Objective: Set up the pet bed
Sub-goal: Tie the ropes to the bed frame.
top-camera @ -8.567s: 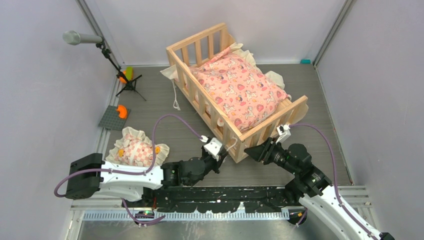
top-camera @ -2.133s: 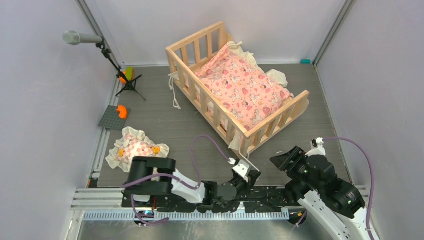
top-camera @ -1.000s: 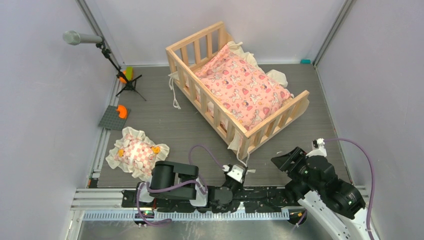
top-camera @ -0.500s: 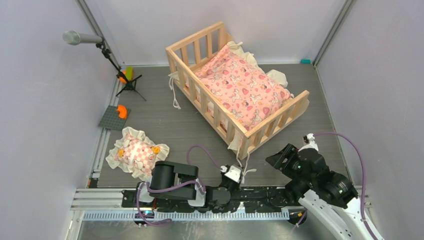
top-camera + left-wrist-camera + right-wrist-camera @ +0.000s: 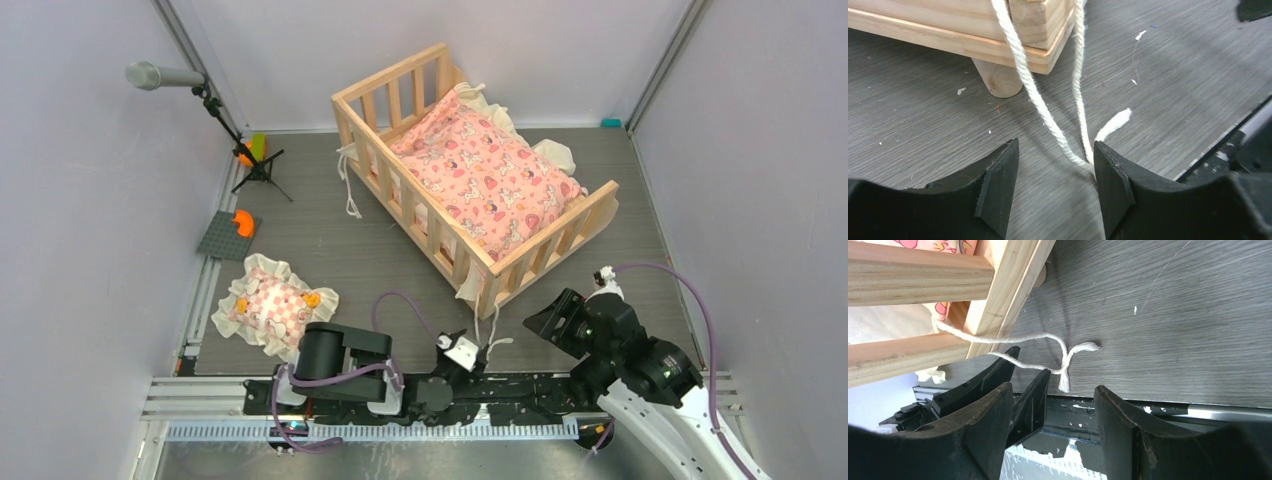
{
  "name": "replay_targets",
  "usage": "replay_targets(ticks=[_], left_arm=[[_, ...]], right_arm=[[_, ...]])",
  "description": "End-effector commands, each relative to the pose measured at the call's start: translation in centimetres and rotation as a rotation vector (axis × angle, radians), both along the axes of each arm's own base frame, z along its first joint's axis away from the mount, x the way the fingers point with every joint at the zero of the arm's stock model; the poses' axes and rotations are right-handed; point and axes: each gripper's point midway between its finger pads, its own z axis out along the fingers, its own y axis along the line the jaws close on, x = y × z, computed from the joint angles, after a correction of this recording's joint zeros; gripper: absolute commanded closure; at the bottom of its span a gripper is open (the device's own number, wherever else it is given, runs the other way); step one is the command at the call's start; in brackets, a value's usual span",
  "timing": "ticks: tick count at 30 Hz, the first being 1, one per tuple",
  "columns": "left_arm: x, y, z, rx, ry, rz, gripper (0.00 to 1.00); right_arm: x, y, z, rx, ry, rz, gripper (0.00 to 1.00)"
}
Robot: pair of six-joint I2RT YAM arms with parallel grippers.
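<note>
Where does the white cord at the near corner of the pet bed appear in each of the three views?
Top external: the cord is at lower centre, on the floor just below the bed's near corner.
Left wrist: the cord is at centre, two strands running down the picture, frayed end to the right.
Right wrist: the cord is at centre, looped on the floor right of the wood.
Shared landmark: the near corner post of the pet bed.

Top view high behind, looking down on the whole tabletop (image 5: 380,250), both wrist views low and close, sharing the near corner of the pet bed (image 5: 938,30) and its cord (image 5: 1077,65)
</note>
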Motion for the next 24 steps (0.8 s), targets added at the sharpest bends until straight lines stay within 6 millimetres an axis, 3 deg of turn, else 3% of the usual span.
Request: replay_targets(ticks=[1,8,13,24], left_arm=[[-1.9,-0.7,3.3,-0.083,-0.002,-0.078,0.40],[-4.6,-0.9,2.0,-0.019,0.087,-0.183,0.34],[-4.6,-0.5,0.1,0.085,0.115,-0.152,0.37],[-4.1,-1.4,0.0,0.154,0.094,-0.087,0.37]], right_arm=[[1.0,0.6,0.3,0.016,-0.023,-0.009,0.35],[1.0,0.6,0.1,0.014,-0.022,-0.007,0.35],[1.0,0.6,-0.1,0.016,-0.020,-0.006,0.35],[0.8,0.6,-0.4,0.019,-0.017,-0.001,0.35]])
